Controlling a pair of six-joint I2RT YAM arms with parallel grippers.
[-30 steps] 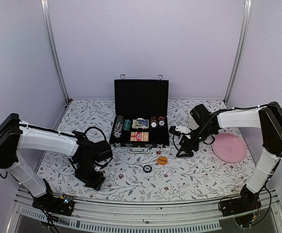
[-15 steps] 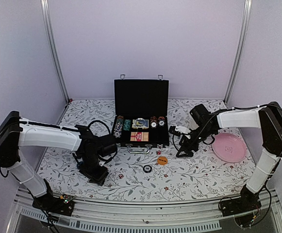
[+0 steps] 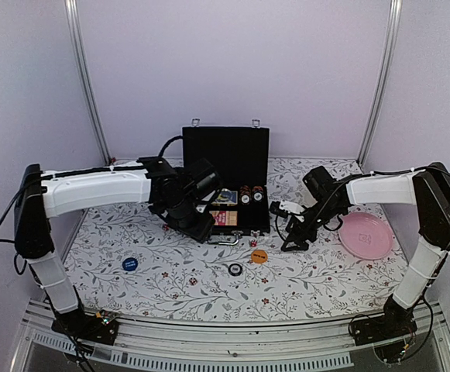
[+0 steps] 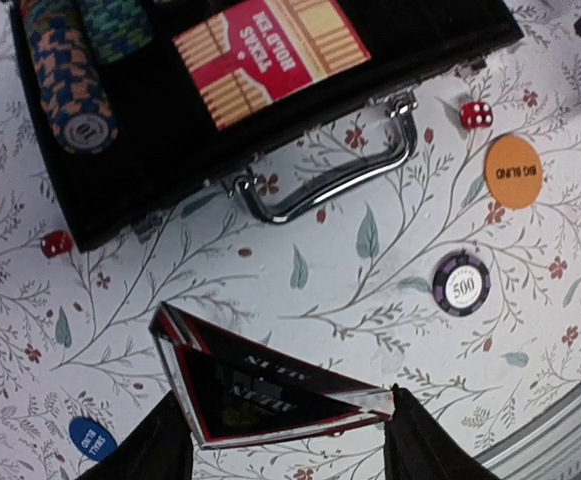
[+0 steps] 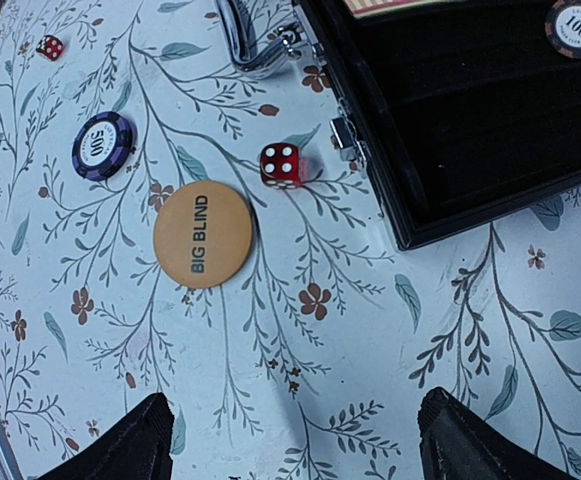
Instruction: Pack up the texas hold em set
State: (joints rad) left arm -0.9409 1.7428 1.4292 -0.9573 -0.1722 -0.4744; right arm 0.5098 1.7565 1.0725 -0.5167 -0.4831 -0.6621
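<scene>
The left gripper (image 4: 288,440) pinches the black triangle token (image 4: 260,395) over the flowery table (image 3: 310,279), in front of the open black case (image 3: 225,159). The right gripper (image 5: 295,445) is spread wide with nothing in it, near the case's right front corner. Striped chips (image 4: 70,75) and a red card deck (image 4: 270,55) sit in the case. An orange button (image 5: 203,235), a red die (image 5: 281,164), a purple chip (image 5: 102,145) and a blue button (image 3: 129,263) lie on the table.
</scene>
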